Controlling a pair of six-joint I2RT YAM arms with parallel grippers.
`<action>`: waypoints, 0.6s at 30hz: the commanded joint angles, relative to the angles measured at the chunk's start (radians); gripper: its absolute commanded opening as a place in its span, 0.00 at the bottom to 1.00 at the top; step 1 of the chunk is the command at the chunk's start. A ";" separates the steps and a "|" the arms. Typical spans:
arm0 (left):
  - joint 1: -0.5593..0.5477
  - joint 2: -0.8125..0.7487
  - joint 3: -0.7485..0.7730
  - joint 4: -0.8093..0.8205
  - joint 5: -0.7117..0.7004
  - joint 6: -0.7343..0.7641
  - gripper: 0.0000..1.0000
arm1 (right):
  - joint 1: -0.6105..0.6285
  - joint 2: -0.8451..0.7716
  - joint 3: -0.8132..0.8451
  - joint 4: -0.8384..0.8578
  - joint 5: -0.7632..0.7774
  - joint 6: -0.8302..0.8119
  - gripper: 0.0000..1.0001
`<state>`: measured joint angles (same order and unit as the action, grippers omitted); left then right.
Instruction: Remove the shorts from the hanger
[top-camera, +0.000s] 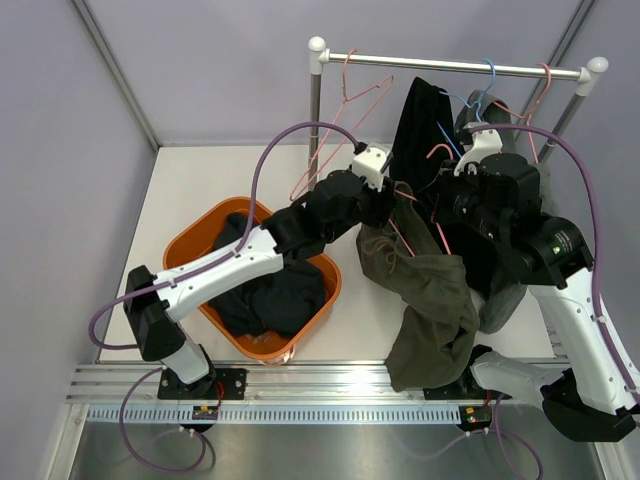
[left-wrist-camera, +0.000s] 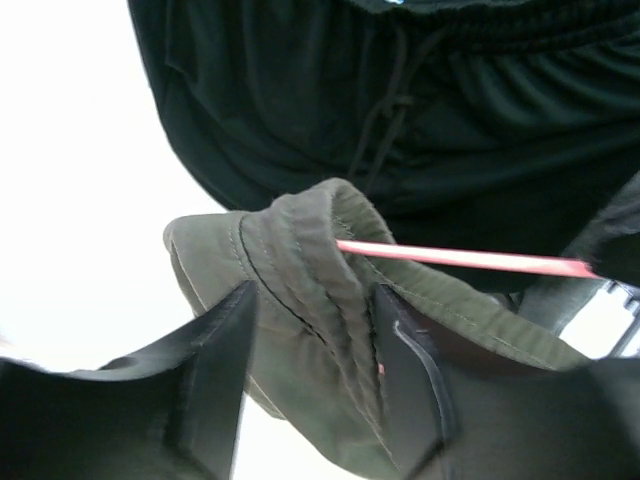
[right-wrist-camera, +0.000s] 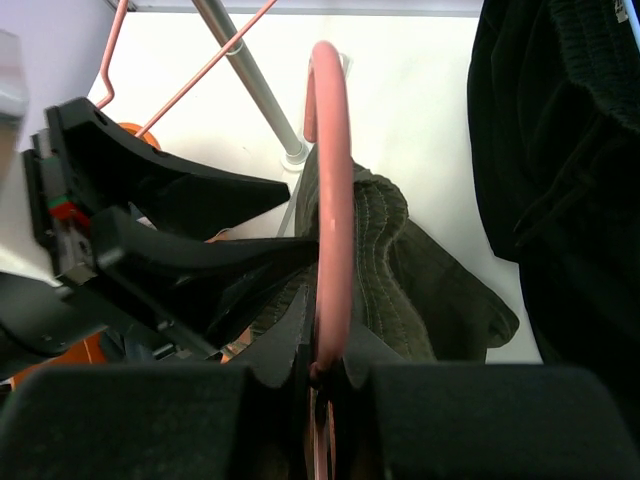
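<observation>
Dark olive shorts (top-camera: 430, 310) hang on a pink hanger (top-camera: 436, 232) and drape down to the table's front edge. My right gripper (top-camera: 442, 200) is shut on the hanger's hook (right-wrist-camera: 332, 180), which runs up from between its jaws (right-wrist-camera: 325, 355). My left gripper (top-camera: 385, 207) is closing on the bunched olive waistband (left-wrist-camera: 300, 260), with the cloth folds filling the gap between its jaws (left-wrist-camera: 312, 370). The hanger's pink bar (left-wrist-camera: 460, 260) comes out of the waistband to the right. The olive cloth (right-wrist-camera: 400, 260) sits just behind the hook. Black shorts (top-camera: 420, 120) hang on the rack behind.
A clothes rack rail (top-camera: 450, 66) crosses the back with an empty pink hanger (top-camera: 350, 95) and a blue hanger (top-camera: 487, 75). Its post (right-wrist-camera: 255, 90) stands close by. An orange basket (top-camera: 190, 245) at the left holds dark shorts (top-camera: 270, 295). Grey cloth (top-camera: 500, 298) hangs behind the olive pair.
</observation>
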<state>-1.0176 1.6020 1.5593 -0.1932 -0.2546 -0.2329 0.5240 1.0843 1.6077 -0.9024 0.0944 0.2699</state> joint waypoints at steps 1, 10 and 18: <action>-0.004 0.033 0.047 0.024 -0.057 0.009 0.44 | 0.014 -0.006 0.038 0.074 0.018 0.017 0.00; -0.004 0.067 0.081 0.000 -0.072 0.010 0.10 | 0.019 -0.021 0.034 0.065 0.027 0.015 0.00; 0.005 0.110 0.148 -0.051 -0.215 0.044 0.00 | 0.022 -0.038 0.032 0.051 0.018 0.015 0.00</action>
<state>-1.0214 1.6806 1.6390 -0.2523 -0.3496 -0.2146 0.5312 1.0790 1.6077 -0.9028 0.1200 0.2699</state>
